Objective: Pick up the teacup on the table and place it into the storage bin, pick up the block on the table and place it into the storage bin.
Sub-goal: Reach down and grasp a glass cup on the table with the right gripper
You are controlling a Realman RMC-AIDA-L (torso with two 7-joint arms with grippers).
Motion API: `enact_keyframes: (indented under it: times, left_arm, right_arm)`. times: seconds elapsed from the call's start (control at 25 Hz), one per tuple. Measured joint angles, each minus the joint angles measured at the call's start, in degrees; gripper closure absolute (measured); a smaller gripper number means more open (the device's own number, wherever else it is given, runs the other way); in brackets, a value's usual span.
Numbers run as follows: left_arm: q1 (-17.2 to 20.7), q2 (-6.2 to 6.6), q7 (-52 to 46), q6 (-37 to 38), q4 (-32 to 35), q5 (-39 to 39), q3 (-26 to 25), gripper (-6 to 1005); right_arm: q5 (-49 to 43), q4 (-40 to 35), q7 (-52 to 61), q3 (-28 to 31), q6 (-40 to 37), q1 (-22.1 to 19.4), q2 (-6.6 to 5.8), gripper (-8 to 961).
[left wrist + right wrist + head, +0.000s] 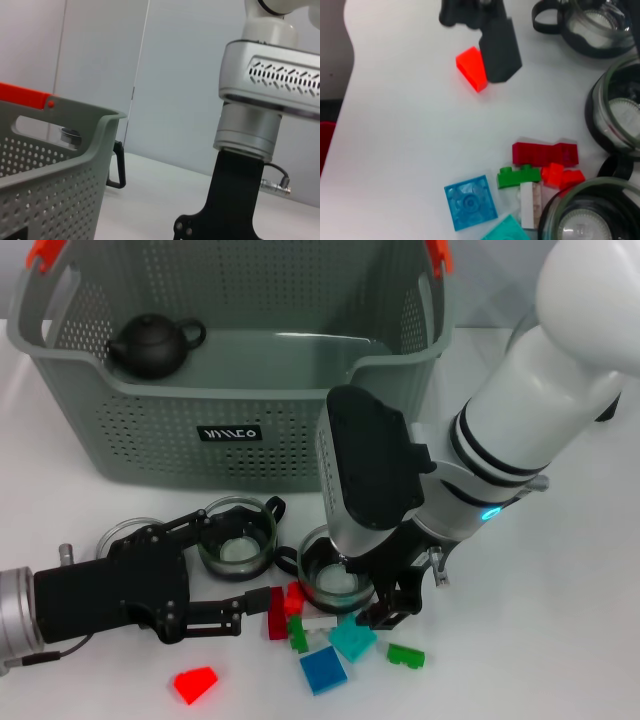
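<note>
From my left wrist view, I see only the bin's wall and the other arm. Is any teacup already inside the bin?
Observer: No. In the storage bin I see only a black teapot.
Operator: Where are the teacups, then?
Observer: On the table in front of the bin. The right hand is down at one glass teacup.
Operator: And my left hand?
Observer: The left hand is open, low over the table, with another teacup at its fingertips.
Operator: Are blocks near it?
Observer: Yes, a dark red block lies just beyond one fingertip.
</note>
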Motion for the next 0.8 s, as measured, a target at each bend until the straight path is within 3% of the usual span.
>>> enact_keyframes:
  times: [0.8]
  left_arm:
    - [0.65,-0.15,0.3,0.01,-0.48,0.0,-0.24,66]
  right_arm:
    - [-0.61,4.21,-0.19,-3.8,4.93,1.43,0.11,342]
